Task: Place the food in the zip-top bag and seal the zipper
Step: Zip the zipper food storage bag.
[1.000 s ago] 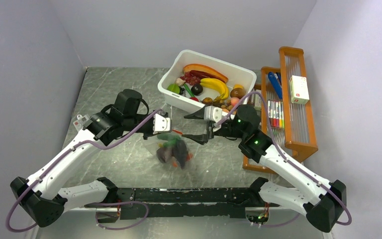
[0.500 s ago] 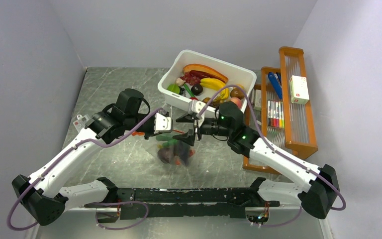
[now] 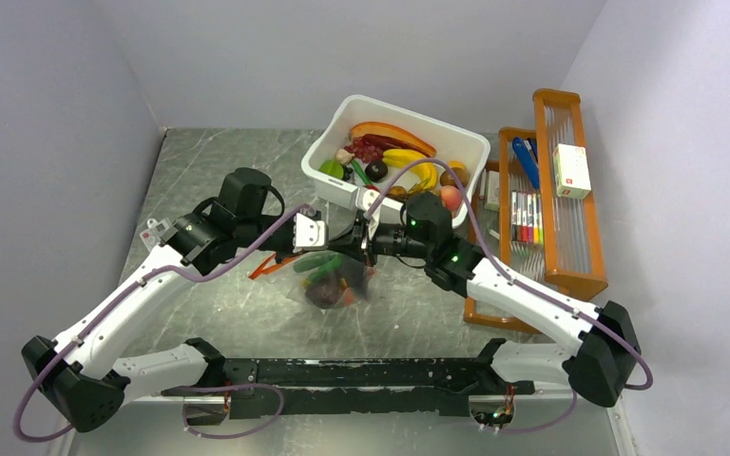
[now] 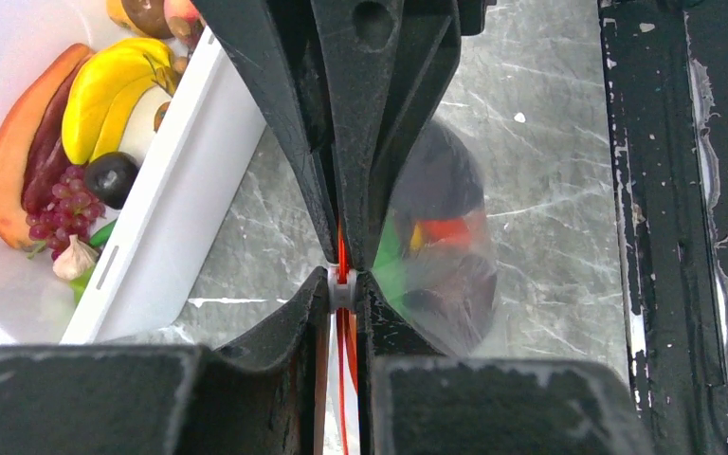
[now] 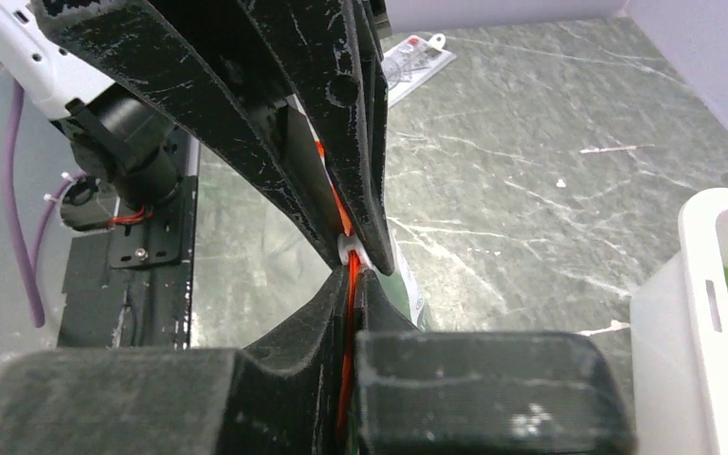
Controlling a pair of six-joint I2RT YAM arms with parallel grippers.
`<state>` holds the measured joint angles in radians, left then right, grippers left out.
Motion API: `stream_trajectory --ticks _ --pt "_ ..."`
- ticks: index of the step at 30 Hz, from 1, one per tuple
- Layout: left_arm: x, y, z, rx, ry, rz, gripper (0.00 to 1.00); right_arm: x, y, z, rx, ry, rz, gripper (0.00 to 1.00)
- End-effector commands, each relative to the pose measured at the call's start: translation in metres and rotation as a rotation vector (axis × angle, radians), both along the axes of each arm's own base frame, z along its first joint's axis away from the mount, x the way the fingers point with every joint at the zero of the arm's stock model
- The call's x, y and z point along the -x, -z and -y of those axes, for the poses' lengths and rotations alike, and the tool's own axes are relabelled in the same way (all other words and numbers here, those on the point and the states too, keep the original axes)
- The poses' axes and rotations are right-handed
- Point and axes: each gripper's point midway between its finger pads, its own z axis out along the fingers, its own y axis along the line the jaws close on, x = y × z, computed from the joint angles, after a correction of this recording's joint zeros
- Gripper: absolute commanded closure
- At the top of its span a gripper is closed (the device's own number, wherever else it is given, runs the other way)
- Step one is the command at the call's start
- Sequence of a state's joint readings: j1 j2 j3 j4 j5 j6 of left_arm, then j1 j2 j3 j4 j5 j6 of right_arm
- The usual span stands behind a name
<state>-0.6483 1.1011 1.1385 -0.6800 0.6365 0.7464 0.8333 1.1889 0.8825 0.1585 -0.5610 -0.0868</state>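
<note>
Zipper (image 4: 342, 256) runs edge-on between the arms. Left fingers (image 4: 289, 318) and right fingers (image 5: 327, 308) meet tip to tip, both clamped on it, with the bag (image 3: 337, 285) of food (image 4: 441, 232) hanging beneath, over the surface (image 3: 209, 171).

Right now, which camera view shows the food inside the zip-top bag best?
The left wrist view: the food shows large through the zip-top bag, as dark, green and red shapes. The top external view shows it small. The right wrist view shows mainly the zipper, hardly any food.
</note>
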Motion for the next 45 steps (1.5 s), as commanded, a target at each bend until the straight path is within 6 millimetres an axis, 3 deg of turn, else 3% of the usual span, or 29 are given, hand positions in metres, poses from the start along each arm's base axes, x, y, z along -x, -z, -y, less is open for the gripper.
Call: stream_trajectory --ticks 1,7,17,25,40,42,45 --pt "0.005 -0.007 0.0 0.037 0.016 0.019 0.93 -0.004 -0.02 0.004 -0.056 0.035 0.071 1.0" --pt "0.008 0.011 -0.013 -0.022 -0.029 -0.002 0.93 -0.016 -0.029 0.026 -0.06 0.157 0.155 1.0" --pt "0.016 0.025 -0.03 -0.065 -0.085 -0.028 0.93 -0.022 -0.043 0.048 -0.112 0.257 0.212 1.0" --pt "0.019 0.019 -0.039 -0.054 -0.134 -0.007 0.93 -0.046 -0.05 0.086 -0.192 0.476 0.232 1.0" --pt "0.009 0.037 -0.05 -0.094 -0.231 -0.023 0.93 -0.097 -0.046 0.162 -0.198 0.881 0.208 1.0" --pt "0.012 0.041 -0.049 -0.096 -0.227 -0.041 0.93 -0.101 -0.047 0.167 -0.204 0.898 0.203 1.0" --pt "0.013 0.047 -0.049 -0.094 -0.231 -0.055 0.93 -0.102 -0.043 0.157 -0.158 0.837 0.202 1.0"
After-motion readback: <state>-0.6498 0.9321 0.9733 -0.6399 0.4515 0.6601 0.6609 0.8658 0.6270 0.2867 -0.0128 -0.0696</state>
